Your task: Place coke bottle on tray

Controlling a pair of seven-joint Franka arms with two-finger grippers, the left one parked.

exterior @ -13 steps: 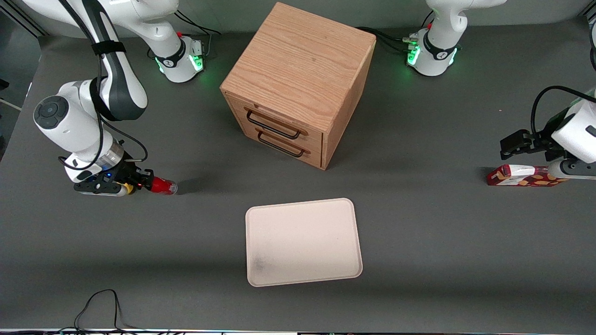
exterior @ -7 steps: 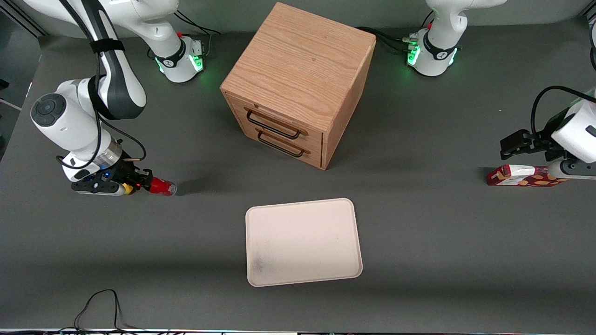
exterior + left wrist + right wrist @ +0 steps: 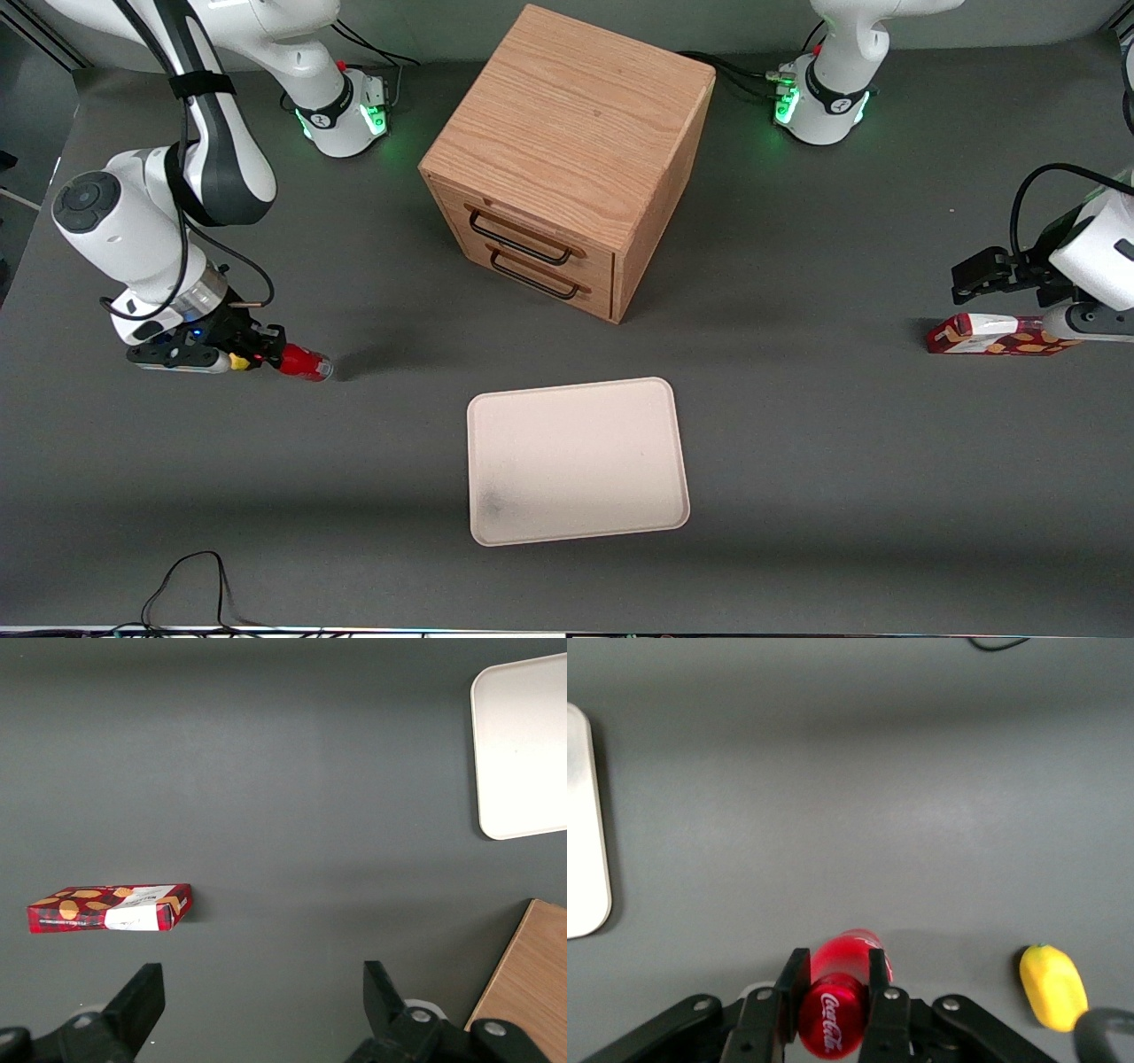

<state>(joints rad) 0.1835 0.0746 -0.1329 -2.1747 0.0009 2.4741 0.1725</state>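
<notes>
Front view: the claw (image 3: 266,359) grips the coke bottle (image 3: 303,363) near the working arm's end of the counter (image 3: 797,443). Over the last second both have risen slightly, with the tray (image 3: 578,460) still well apart.

Right wrist view: the claw (image 3: 834,985) is narrow, its fingers (image 3: 879,979) clamping the bottle (image 3: 837,1001); a lemon (image 3: 1052,985) lies beside it, and the tray's edge (image 3: 583,833) shows.
</notes>
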